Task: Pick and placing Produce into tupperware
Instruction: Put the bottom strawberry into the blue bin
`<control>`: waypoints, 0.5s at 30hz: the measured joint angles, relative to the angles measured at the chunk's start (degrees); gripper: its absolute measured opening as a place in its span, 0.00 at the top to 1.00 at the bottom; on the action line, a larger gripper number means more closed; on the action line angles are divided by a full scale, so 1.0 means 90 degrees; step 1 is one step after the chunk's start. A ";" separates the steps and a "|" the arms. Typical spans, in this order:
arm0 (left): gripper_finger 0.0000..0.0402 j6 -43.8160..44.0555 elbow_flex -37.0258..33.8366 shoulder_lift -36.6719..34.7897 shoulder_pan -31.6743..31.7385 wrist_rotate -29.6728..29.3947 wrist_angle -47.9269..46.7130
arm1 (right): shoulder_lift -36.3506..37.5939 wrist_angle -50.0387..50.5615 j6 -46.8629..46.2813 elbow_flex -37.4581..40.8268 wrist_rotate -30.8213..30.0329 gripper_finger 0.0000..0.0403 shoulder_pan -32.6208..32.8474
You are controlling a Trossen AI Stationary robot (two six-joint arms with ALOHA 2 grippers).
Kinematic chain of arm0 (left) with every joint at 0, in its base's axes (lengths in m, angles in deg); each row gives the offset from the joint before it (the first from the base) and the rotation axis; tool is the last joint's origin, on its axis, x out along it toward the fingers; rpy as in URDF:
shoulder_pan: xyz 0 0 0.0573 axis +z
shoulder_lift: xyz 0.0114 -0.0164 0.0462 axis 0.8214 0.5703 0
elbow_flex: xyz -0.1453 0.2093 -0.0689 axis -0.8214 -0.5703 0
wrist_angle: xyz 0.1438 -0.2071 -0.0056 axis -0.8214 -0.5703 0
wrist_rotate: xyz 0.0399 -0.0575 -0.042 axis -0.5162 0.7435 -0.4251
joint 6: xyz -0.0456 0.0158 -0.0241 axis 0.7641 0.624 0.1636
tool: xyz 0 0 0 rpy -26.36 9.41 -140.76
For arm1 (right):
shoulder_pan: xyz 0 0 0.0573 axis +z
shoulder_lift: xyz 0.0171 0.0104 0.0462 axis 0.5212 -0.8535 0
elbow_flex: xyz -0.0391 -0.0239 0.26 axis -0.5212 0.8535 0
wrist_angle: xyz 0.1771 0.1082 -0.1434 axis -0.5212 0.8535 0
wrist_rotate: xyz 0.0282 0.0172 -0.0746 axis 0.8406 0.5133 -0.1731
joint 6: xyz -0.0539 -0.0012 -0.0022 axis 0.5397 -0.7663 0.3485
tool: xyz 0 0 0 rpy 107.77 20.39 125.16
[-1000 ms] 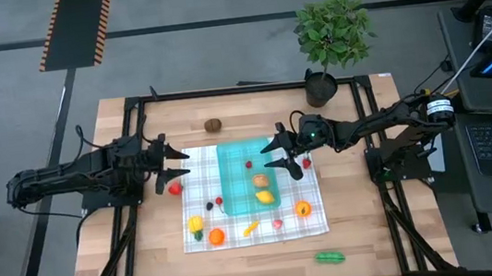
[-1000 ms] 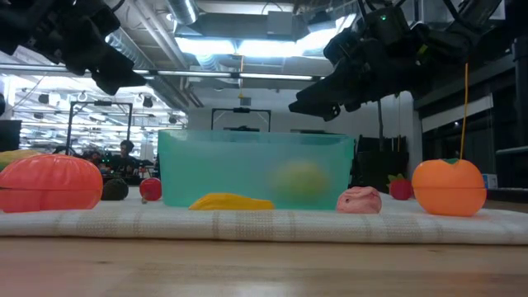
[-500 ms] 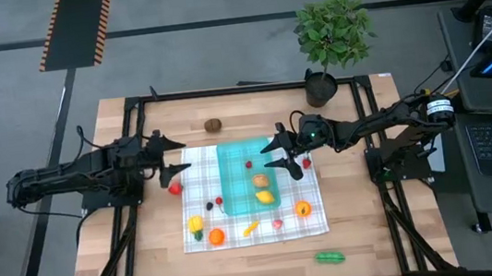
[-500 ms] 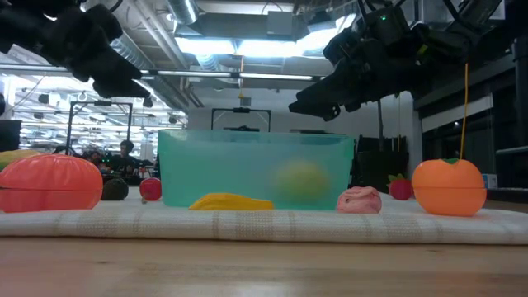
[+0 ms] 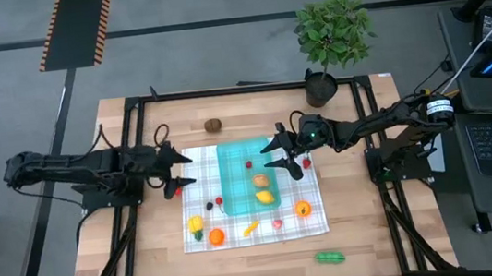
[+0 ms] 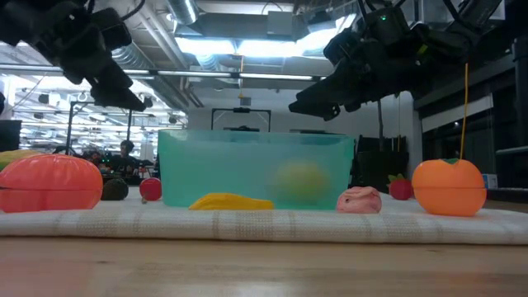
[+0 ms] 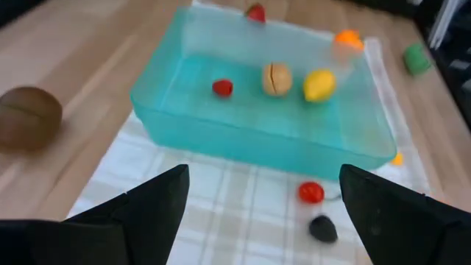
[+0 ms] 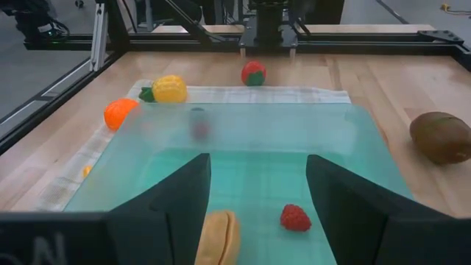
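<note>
The teal tupperware point(image 5: 248, 176) sits on the checked cloth and holds a red strawberry point(image 5: 249, 165), a tan piece point(image 5: 260, 180) and a yellow lemon point(image 5: 265, 195). A red tomato lies just left of the cloth, and more produce lies on the cloth: small red and black pieces point(image 7: 310, 192), an orange point(image 5: 302, 209), a banana point(image 5: 251, 227) and corn point(image 5: 196, 223). My left gripper point(image 5: 183, 168) hovers open at the cloth's left edge, just above the tomato. My right gripper point(image 5: 271, 155) hangs open over the tupperware's right rim point(image 8: 243, 110).
A brown kiwi point(image 5: 214, 123) lies on bare wood beyond the cloth, and a green pod point(image 5: 329, 258) near the table's near edge. A potted plant point(image 5: 332, 35) stands at the far right corner. Another strawberry point(image 5: 305, 162) lies under the right arm.
My left gripper has moved a little down and toward the near edge, closer to the red tomato, still open, while its arm has stretched out lower. The right arm and all the produce have kept still.
</note>
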 joint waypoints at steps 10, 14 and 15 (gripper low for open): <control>0.15 0.1137 0.1147 0.1277 -0.0802 -0.0810 -0.2894 | -0.0002 0.0053 0.0007 -0.0002 0.0000 0.44 0.0000; 0.15 0.1034 0.1276 0.1734 -0.1052 -0.0836 -0.3151 | -0.0002 0.0051 0.0024 -0.0002 -0.0002 0.44 0.0000; 0.15 0.0938 0.1305 0.1825 -0.1129 -0.0834 -0.3167 | -0.0002 0.0051 0.0024 -0.0002 -0.0002 0.44 0.0000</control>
